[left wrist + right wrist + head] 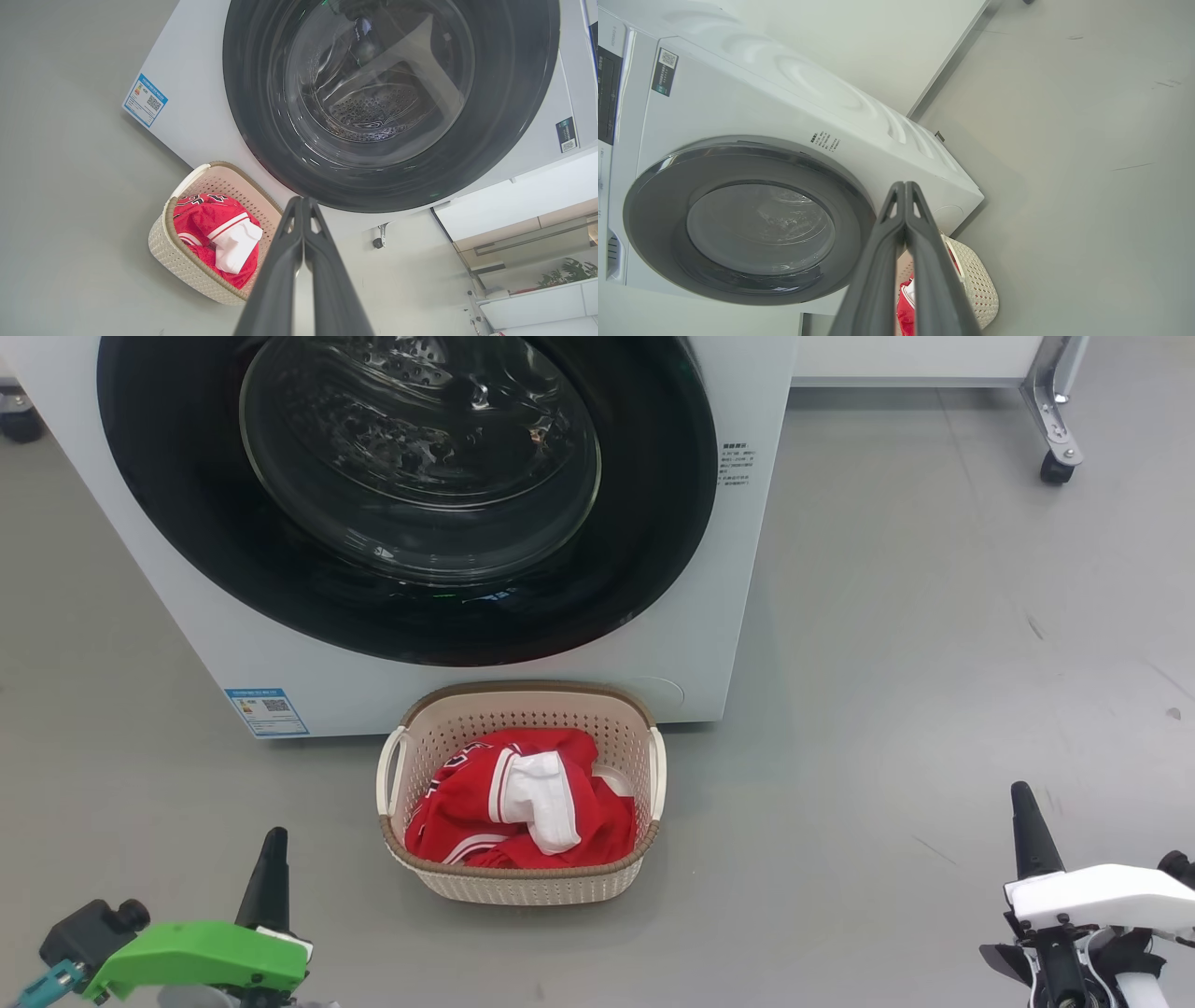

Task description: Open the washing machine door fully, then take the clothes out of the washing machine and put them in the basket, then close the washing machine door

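While the washing machine door (420, 467), glossy black rim around bulging glass, sits seemingly flush against the smooth white washing machine (719, 616), we see the crumpled red-and-white clothes (523, 798) heaped in the oval perforated cream basket (523, 692) just before it. Our left gripper (302, 201) and right gripper (906, 185) hang empty, tapered dark fingers pressed together.
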Controlling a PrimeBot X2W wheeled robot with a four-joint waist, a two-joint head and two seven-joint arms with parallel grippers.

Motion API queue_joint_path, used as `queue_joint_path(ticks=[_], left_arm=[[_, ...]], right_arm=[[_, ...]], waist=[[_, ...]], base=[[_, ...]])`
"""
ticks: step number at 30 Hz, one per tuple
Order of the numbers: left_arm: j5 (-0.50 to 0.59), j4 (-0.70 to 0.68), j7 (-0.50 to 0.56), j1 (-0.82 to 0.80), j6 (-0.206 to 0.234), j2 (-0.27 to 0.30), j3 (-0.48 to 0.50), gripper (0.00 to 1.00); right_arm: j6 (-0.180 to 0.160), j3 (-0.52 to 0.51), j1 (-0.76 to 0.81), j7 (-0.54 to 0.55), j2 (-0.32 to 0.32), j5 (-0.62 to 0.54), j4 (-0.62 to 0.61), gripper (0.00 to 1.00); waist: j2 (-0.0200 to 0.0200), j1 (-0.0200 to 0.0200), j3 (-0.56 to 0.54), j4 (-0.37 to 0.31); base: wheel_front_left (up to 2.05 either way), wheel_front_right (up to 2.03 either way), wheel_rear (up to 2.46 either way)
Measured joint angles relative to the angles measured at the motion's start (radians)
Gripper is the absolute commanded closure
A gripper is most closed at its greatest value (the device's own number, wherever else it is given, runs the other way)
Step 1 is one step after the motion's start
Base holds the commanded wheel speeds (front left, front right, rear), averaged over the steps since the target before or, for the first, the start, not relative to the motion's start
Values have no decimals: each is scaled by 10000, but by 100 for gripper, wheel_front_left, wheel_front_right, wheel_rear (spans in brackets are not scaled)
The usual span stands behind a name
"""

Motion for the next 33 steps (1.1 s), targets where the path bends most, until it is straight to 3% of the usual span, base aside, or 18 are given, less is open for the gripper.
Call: queue_joint_path(ticks=[33], left_arm=[[-4412, 686, 727, -347, -851, 61, 945, 100]], right_arm=[[416, -531, -632, 888, -82, 4537, 784, 100]], waist=[[0, 0, -328, -177]], base=[[0, 0, 0]])
